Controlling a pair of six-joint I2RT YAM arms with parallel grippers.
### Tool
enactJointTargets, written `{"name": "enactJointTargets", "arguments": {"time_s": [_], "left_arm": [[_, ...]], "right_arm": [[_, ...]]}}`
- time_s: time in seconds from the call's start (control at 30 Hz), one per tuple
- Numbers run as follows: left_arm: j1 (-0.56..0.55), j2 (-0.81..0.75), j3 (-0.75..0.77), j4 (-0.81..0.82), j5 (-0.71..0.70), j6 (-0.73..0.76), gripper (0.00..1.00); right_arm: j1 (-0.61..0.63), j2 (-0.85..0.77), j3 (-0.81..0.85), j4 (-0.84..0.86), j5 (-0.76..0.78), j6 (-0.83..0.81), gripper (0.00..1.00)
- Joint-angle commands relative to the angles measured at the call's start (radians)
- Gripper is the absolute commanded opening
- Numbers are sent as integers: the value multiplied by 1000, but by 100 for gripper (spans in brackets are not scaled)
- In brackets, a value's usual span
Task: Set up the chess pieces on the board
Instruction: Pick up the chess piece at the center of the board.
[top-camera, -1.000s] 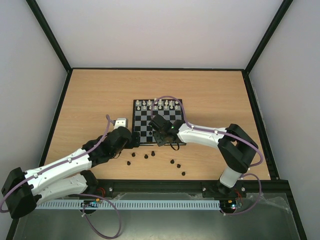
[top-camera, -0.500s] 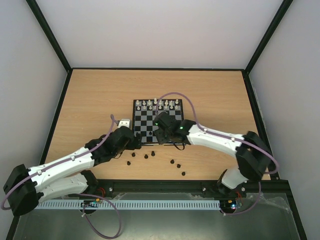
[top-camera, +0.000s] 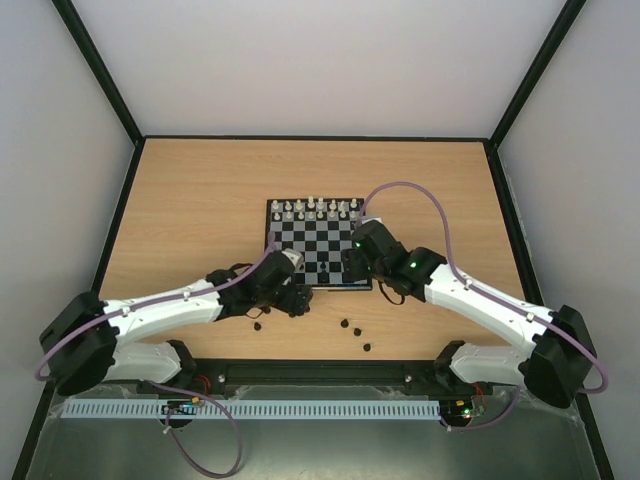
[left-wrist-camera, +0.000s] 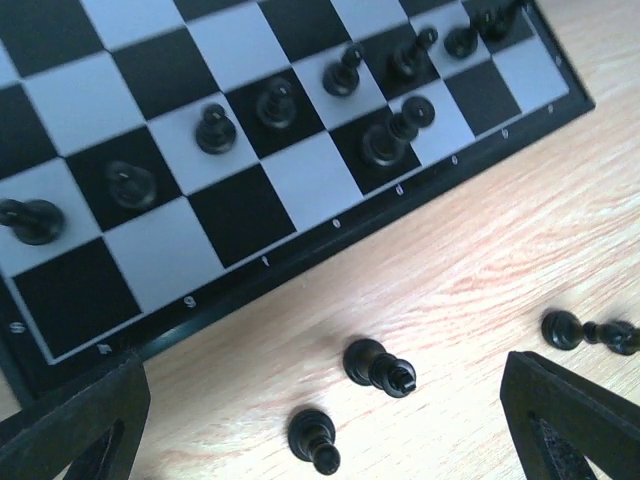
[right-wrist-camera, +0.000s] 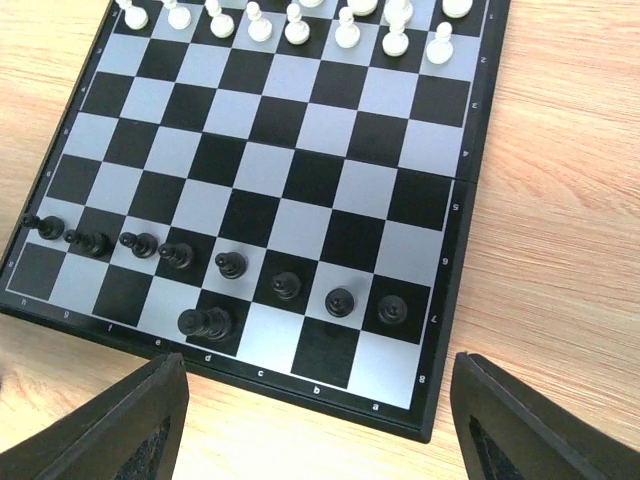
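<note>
The board (top-camera: 317, 238) lies mid-table, with white pieces along its far edge. In the right wrist view a row of black chess pieces (right-wrist-camera: 232, 265) stands on the board (right-wrist-camera: 330, 180), with one taller black piece (right-wrist-camera: 205, 323) in front of it near the front edge. My right gripper (right-wrist-camera: 315, 405) hovers open and empty over that edge. Just in front of the board (left-wrist-camera: 230, 215) my left gripper (left-wrist-camera: 320, 400) is open, with two loose black pieces (left-wrist-camera: 380, 366) (left-wrist-camera: 315, 440) lying on the wood between its fingers. Neither is held.
More loose black pieces lie on the table in front of the board (top-camera: 345, 323), (top-camera: 367, 347), (top-camera: 258, 324), and two at the right in the left wrist view (left-wrist-camera: 562, 329). The black frame rail (top-camera: 320, 372) runs along the near edge.
My right gripper opened and drew back to the right, off the board's front squares. My left arm swung right, bringing its open gripper over the loose pieces before the board.
</note>
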Motion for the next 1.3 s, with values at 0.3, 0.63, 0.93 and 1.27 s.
{"name": "enactJointTargets", "arguments": {"time_s": [0.3,0.63,0.93,1.27], "left_arm": [[-157,226,156,1,-119,-25,99],[-164,255,153,-7,-164,-41,83],[-164,265,106,0,-125,-65,64],[-164,278,96,0,-118,-74,63]], "right_arm": [[-13,-51,-40,-9,-30,14,72],[-14,-108,-59,-7,-9,21,71],[-15,-111,-73,7,-12,21,71],[-14,-99,-73,14,-25,16,70]]}}
